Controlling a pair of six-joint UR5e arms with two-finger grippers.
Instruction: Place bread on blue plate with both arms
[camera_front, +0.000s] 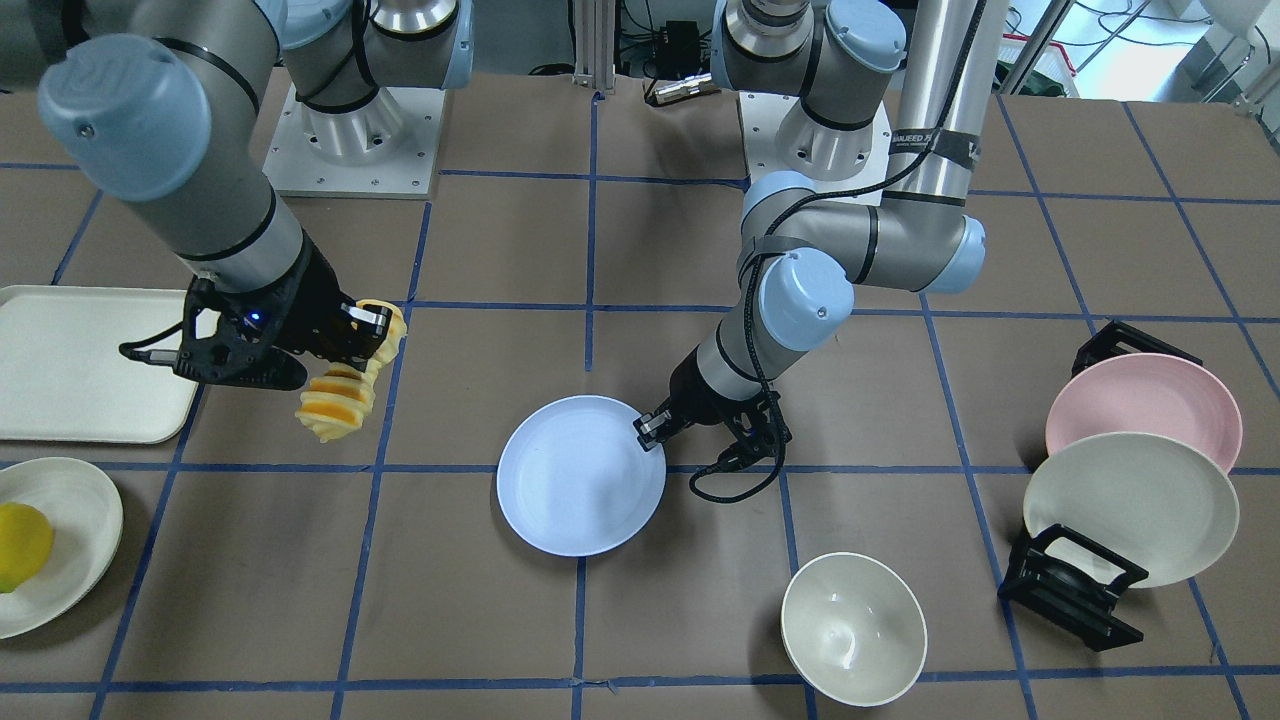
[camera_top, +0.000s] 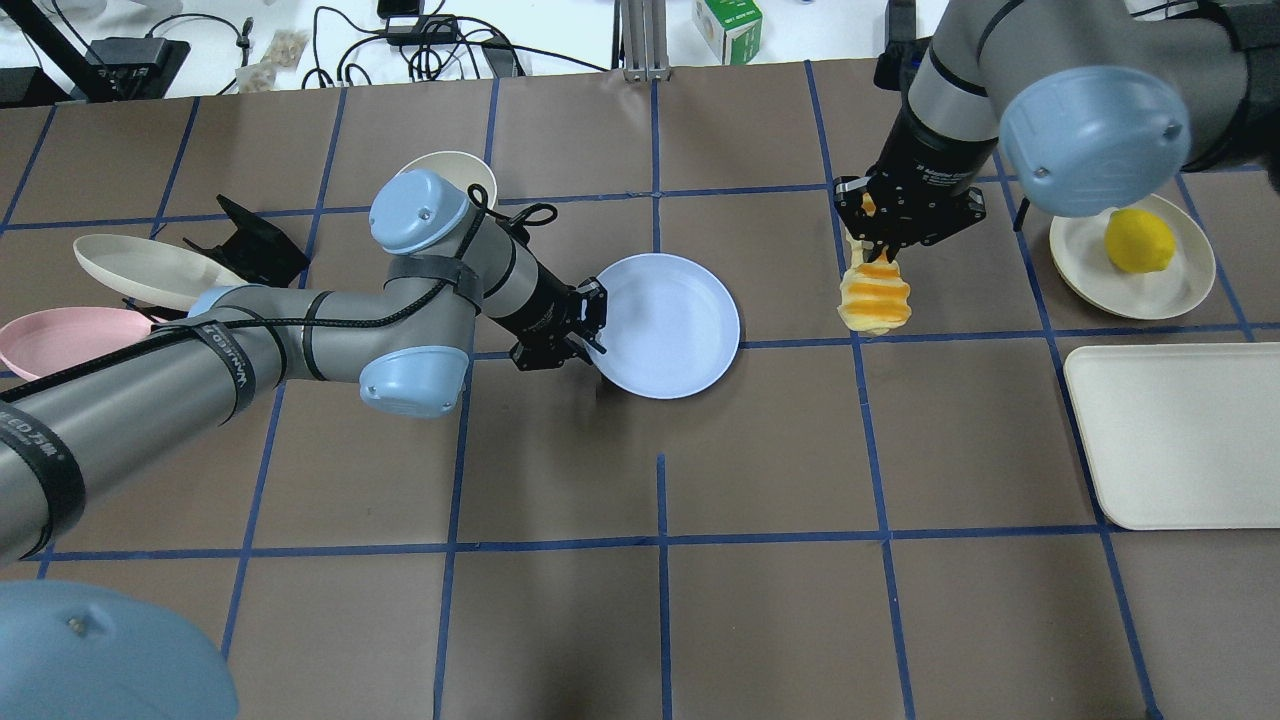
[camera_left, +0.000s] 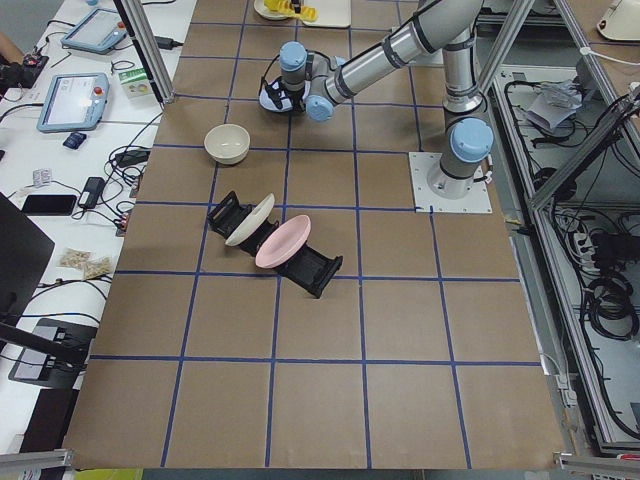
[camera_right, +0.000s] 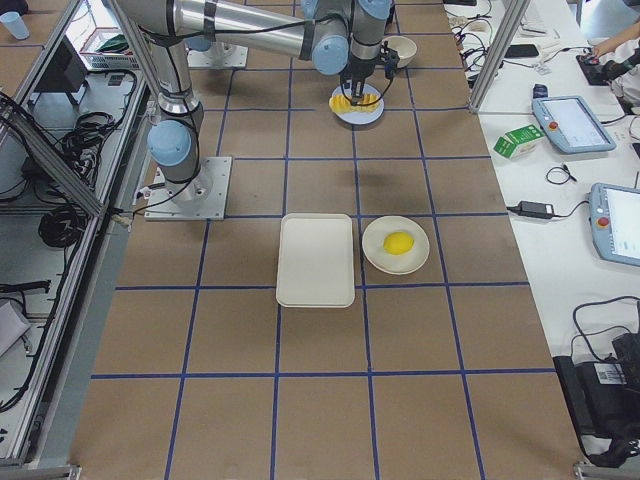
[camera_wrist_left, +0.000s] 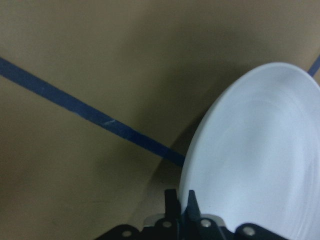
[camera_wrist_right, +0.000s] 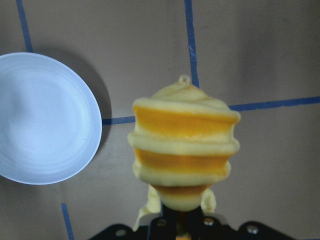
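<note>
Bread (camera_front: 338, 400) hangs from my right claw (camera_front: 368, 338), which is clenched on the loaf's upper end. The loaf points down at the table (camera_front: 480, 620) without touching it (my right wrist camera looks straight along its orange and cream ridges). It is in the air off to my right of the blue plate (camera_front: 570, 480). It is clear of the rim and not over the plate, with a strip of brown table and a blue tape line between the two.

My left claw (camera_front: 650, 428) is at the blue plate's rim on my left side. Its fingers (camera_wrist_left: 171, 207) are closed tight, one on each side of the edge, so the rim is pinched between them. A dark shadow lies under that held edge, but I cannot tell whether the plate is lifted there or lying flat.

Beyond the blue plate, away from my base and a little to my left, a cream bowl (camera_front: 853, 630) stands upright. Well apart from the blue plate on my left, a black rack (camera_front: 1070, 590) holds a pink plate (camera_front: 1150, 395) and a cream plate (camera_front: 1130, 505), both tilted on edge. To my right of the blue plate, past the bread, a cream tray (camera_front: 80, 360) lies flat. Beside the tray, further from my base, a small cream plate (camera_front: 75, 520) carries a lemon (camera_front: 20, 545).
</note>
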